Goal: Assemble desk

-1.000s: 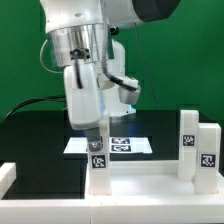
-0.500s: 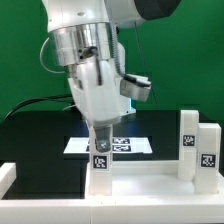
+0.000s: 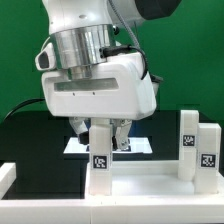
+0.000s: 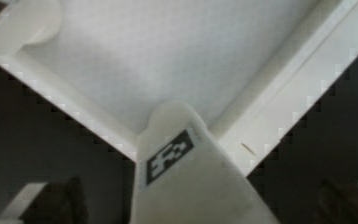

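The white desk panel [image 3: 150, 180] lies at the front of the black table. One tagged leg [image 3: 99, 152] stands upright on its corner at the exterior view's left. My gripper [image 3: 101, 135] hangs straight over this leg, its broad face toward the camera, with a finger on each side of the leg's top. In the wrist view the leg [image 4: 190, 165] runs up between my dark fingers [image 4: 51, 200], with a gap on both sides, so the gripper [image 4: 202, 205] looks open. The panel [image 4: 176, 50] lies beyond. Two more legs [image 3: 187, 140] [image 3: 207, 150] stand at the panel's other end.
The marker board [image 3: 135, 146] lies on the black table behind the panel, partly hidden by my gripper. A white block [image 3: 5, 180] shows at the exterior view's lower left edge. A green backdrop stands behind.
My wrist has turned about the upright leg, from narrow side to broad face toward the camera. The leg stays standing in the same place.
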Action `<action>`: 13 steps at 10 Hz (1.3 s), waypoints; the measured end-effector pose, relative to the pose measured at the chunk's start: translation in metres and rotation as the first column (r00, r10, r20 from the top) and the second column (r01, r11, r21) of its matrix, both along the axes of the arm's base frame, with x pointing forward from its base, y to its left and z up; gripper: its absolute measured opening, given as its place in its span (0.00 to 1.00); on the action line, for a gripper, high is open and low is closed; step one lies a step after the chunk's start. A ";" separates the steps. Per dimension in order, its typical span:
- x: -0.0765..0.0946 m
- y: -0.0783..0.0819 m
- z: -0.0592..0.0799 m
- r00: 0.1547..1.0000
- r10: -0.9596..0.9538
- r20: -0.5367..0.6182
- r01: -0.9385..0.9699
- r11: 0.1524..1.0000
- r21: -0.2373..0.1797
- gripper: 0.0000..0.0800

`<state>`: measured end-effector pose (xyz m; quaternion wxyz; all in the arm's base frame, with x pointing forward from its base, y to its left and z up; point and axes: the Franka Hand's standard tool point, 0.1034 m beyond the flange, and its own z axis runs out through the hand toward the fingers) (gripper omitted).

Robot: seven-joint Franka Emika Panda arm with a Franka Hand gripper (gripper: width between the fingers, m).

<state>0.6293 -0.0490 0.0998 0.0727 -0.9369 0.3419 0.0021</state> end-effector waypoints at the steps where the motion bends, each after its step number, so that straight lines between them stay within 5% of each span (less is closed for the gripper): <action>1: 0.000 0.000 0.001 0.983 0.186 0.000 -0.186 0.981 -0.054 0.81; 2: 0.009 -0.002 0.003 0.909 0.413 0.058 -0.401 0.904 -0.144 0.81; 3: 0.008 -0.002 0.000 0.891 0.447 0.084 -0.429 0.887 -0.173 0.81; 5: 0.006 -0.002 -0.002 0.915 0.397 0.073 -0.383 0.910 -0.157 0.78; 7: 0.005 -0.002 -0.002 0.955 0.286 0.074 -0.274 0.951 -0.142 0.36; 13: 0.004 -0.007 -0.002 0.967 -0.251 0.035 0.253 0.966 -0.060 0.36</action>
